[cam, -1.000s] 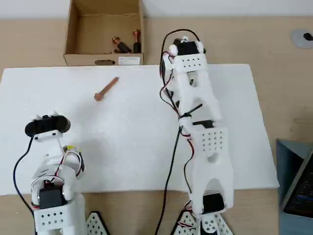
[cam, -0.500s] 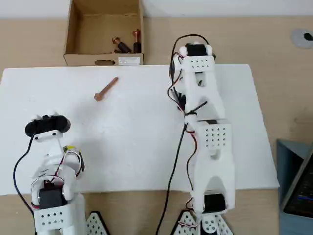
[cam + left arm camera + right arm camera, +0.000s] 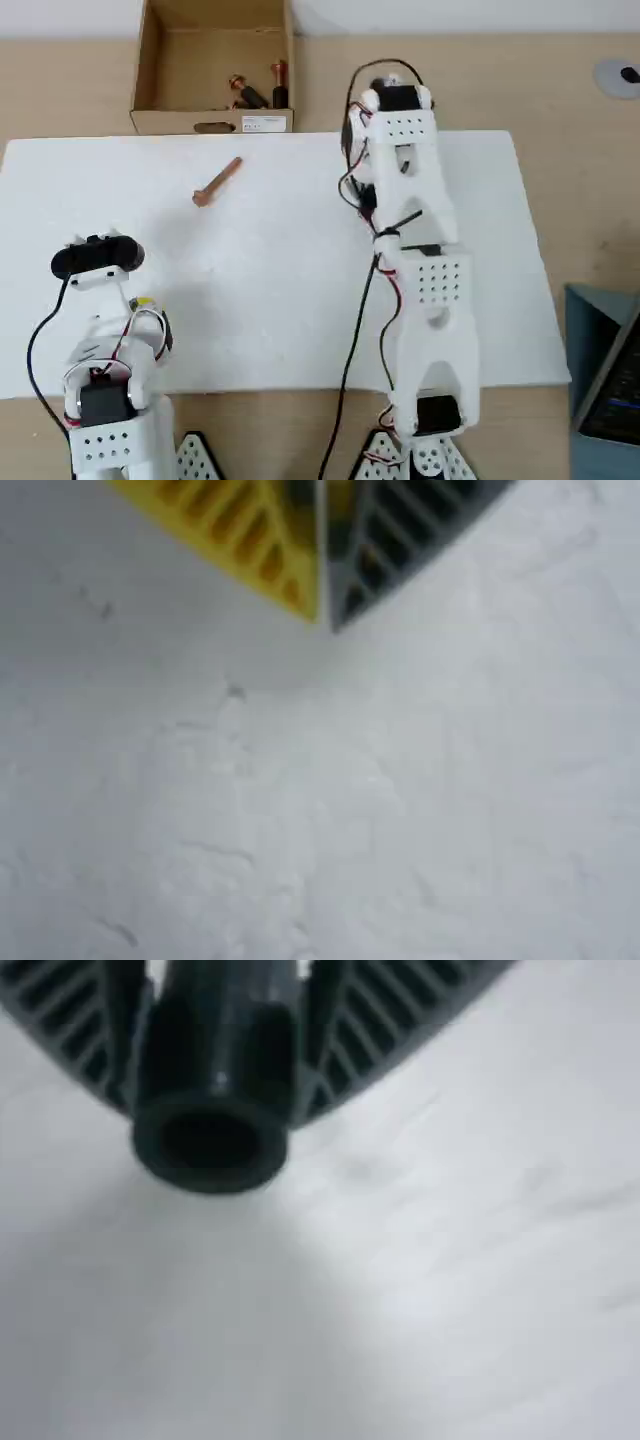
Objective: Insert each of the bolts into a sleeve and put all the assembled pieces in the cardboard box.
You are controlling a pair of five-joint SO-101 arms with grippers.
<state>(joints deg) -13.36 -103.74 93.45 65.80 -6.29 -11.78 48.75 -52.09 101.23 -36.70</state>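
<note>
From above: copper-coloured metal bolt loose on white foam mat, near open brown cardboard box with two assembled pieces inside. Left wrist: yellow-and-grey left claw pressed together above mat. Right wrist: grey ribbed right claw clamped on black tubular sleeve.

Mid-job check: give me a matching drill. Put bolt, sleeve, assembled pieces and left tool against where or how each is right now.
1 bolt
2 sleeve
3 assembled pieces
4 left tool

A inside the cardboard box
B shut, over the white mat
C gripped by the right tool
D lying loose on the mat

Pairs: 1-D, 2-C, 3-A, 4-B.
</note>
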